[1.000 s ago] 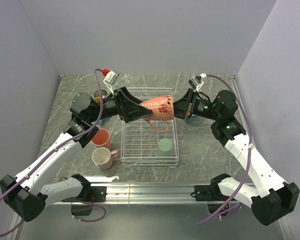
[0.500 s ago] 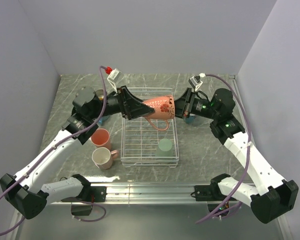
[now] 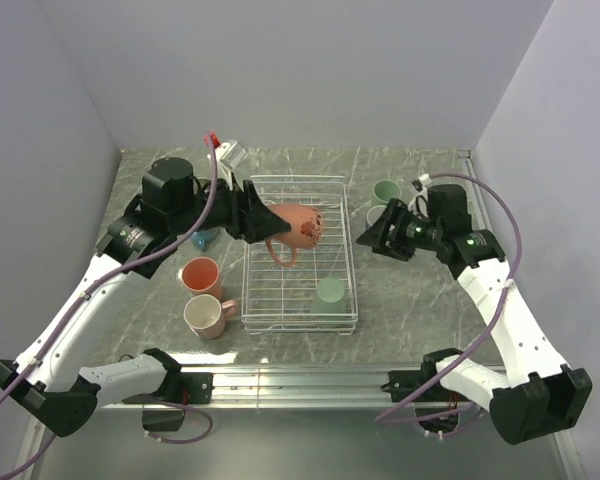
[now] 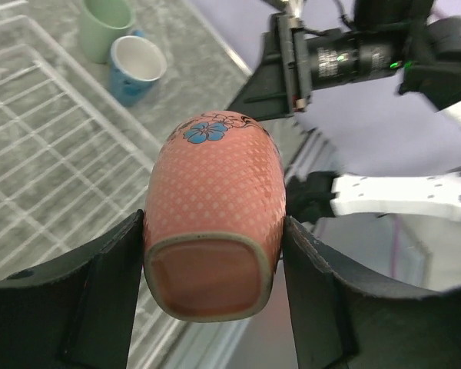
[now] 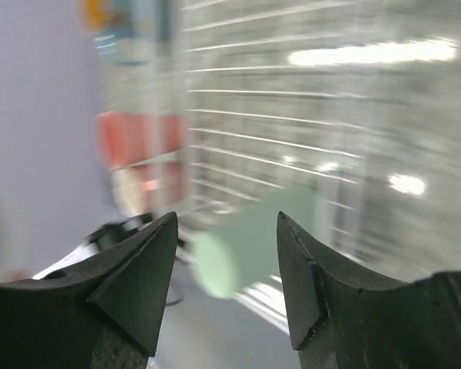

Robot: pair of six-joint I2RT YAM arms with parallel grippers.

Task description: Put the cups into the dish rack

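Over the white wire-grid dish rack point(image 3: 346, 292), the left gripper point(image 3: 264, 222) is clamping a rounded, diamond-textured salmon-pink mug point(image 3: 300, 226); the right gripper point(image 3: 366, 240) is gaping empty beside the rack.

I see a pink floral mug point(image 3: 300, 226) tipped sideways above the white wire dish rack point(image 3: 298, 322), centre frame. A mint cup point(image 3: 330, 291) sits inside, lower right. A salmon mug point(image 3: 201, 273) and a cream mug point(image 3: 204, 315) stand left of it.

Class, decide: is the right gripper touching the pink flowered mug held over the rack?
Apart. In the top view the right gripper stands clear of the pink flowered mug, with dish rack wires showing between them.
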